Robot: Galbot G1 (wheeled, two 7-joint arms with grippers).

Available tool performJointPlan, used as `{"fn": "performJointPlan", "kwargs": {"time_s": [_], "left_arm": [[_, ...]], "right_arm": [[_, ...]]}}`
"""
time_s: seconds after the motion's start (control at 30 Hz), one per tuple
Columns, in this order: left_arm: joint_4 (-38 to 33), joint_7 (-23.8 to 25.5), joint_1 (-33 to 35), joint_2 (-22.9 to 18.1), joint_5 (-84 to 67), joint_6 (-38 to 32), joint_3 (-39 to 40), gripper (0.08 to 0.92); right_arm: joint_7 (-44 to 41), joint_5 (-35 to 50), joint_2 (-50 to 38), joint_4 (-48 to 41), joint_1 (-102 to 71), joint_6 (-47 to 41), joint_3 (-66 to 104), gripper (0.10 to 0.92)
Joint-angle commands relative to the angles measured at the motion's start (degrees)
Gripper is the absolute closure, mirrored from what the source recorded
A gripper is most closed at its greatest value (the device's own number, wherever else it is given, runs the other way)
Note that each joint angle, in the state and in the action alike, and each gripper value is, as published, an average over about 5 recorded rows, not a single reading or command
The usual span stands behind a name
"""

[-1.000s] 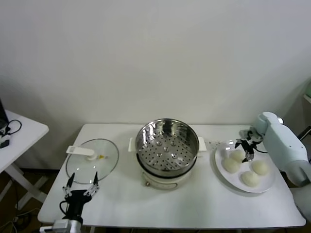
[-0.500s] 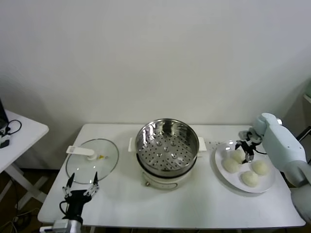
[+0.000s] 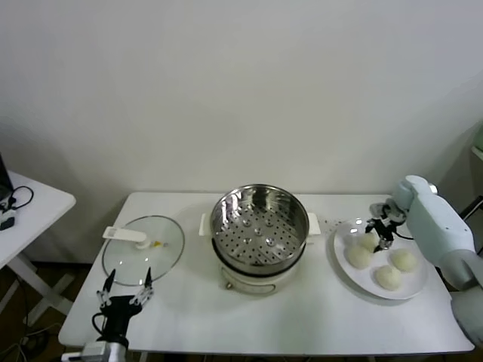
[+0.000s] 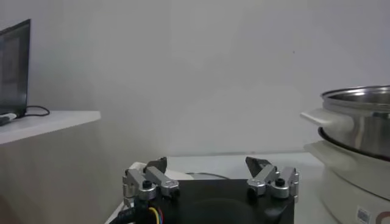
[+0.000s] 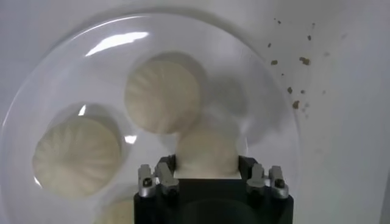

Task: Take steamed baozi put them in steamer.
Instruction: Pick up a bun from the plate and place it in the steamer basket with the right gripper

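the steamer (image 3: pixel 259 237) sat mid-table as the landmark, its perforated tray bare, cream base and side handles showing. off to the steamer's right lay the white plate (image 3: pixel 343 264), and on it four steamed baozi. the right gripper (image 3: pixel 381 232) was down over the plate's far edge, on the side away from the robot, and its fingers (image 5: pixel 159 179) were clamped together on the far baozi (image 5: pixel 206 152); from the right wrist view that bun sat squeezed between the two black fingers, pressed right up against the gripper body. the second baozi (image 5: pixel 163 96) touched the gripped one, the third baozi (image 5: pixel 76 156) lay just beside them, and a fourth baozi (image 3: pixel 389 277) rested on the plate's near side, closest to the robot. a few dark crumbs (image 5: pixel 297 59) dotted the table (image 3: pixel 302 320) just beyond the plate rim.

to the steamer's left, the round glass lid (image 3: pixel 143 250) lay flat on the table with its white handle on the far side. the left gripper (image 3: pixel 124 292) was parked near the table's front edge, left of the steamer and just before the lid, its fingers spread apart and holding nothing.
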Motion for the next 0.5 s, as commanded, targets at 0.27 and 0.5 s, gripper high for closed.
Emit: {"fn": "performJointPlan", "kwargs": {"time_s": [0.27,0.5], "left_arm": [[-0.1,0.1,0.2,-0.1,-0.1,-0.2,0.0,0.177],[-0.5,0.1,0.5,-0.2,-0.1,-0.1,0.0,0.177]], "right_arm": [[-2.3,6.9,-3.6,11.5,6.1,2.5,-9.8,0.355],[-3.3,8.9,-3.1,16.5,16.4,8.7,-16.7,0.354]]}}
